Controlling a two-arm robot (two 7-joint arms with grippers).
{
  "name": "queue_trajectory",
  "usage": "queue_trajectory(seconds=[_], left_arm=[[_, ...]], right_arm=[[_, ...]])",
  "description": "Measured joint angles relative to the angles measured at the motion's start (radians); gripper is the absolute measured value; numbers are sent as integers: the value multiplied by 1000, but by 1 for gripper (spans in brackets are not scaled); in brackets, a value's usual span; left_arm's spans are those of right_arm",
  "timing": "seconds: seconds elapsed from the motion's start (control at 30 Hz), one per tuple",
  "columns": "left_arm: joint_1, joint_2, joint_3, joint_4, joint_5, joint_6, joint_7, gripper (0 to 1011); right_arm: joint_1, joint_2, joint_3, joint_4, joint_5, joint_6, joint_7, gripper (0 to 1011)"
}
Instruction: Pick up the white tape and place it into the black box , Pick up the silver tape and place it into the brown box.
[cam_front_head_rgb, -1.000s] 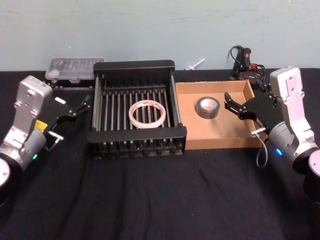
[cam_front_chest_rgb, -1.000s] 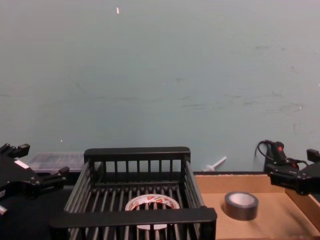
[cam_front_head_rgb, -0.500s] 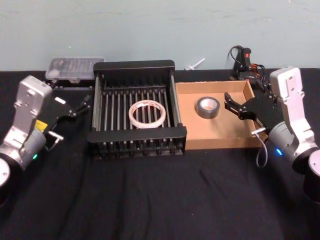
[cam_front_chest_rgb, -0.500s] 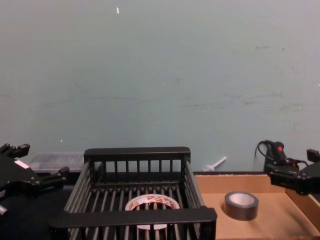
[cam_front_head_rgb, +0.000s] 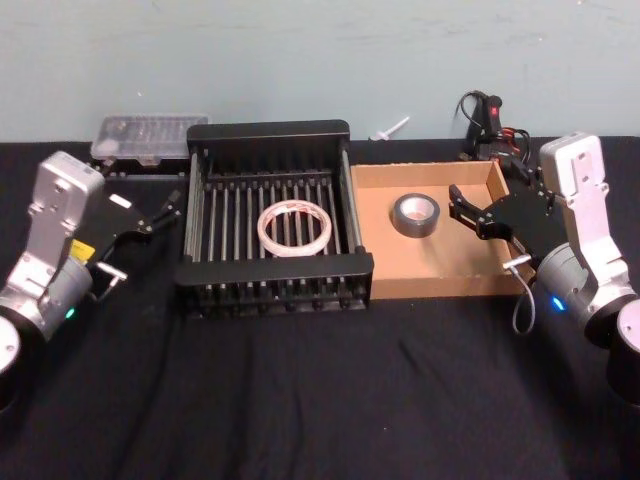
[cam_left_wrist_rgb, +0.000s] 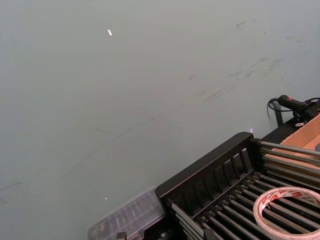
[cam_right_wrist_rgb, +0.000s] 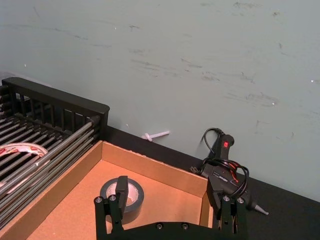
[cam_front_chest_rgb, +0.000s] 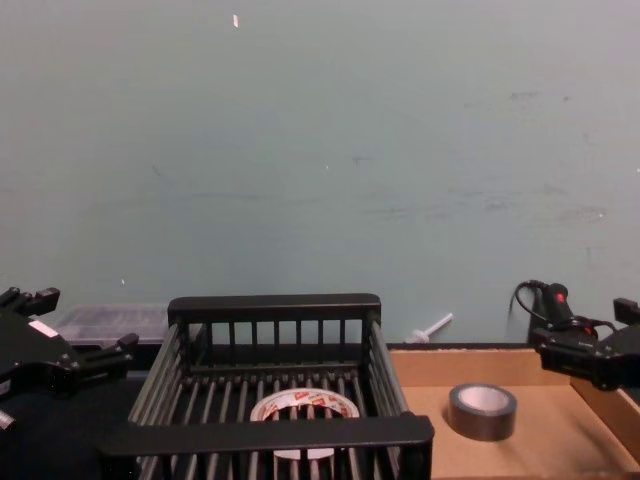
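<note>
Head view: nearest the robot, the black cloth table (cam_front_head_rgb: 320, 400) is bare in front of both containers. The left gripper (cam_front_head_rgb: 150, 212) hangs over the table just left of the black box (cam_front_head_rgb: 272, 272), fingers spread, holding nothing. The right gripper (cam_front_head_rgb: 478, 212) hangs over the right part of the brown box (cam_front_head_rgb: 430, 285), fingers spread, holding nothing; the right wrist view shows its two fingers (cam_right_wrist_rgb: 116, 200) apart above the box floor.

Middle zone: the black box and the brown box stand side by side, walls touching. The white tape (cam_front_head_rgb: 293, 227) lies flat on the slatted floor of the black box, near its centre. The silver tape (cam_front_head_rgb: 415, 214) lies flat on the floor of the brown box, in its far left part, apart from the right gripper.

Far zone: a clear plastic case (cam_front_head_rgb: 150, 136) lies behind the left gripper. A black tool with a red switch and cable (cam_front_head_rgb: 487, 118) lies behind the brown box. A small white object (cam_front_head_rgb: 390, 127) rests by the wall.
</note>
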Motion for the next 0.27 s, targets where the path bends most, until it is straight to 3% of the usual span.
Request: queue_trajectory(seconds=[0.27], left_arm=[[0,0,0,0,0,0,0,1001]], right_arm=[[0,0,0,0,0,0,0,1002]])
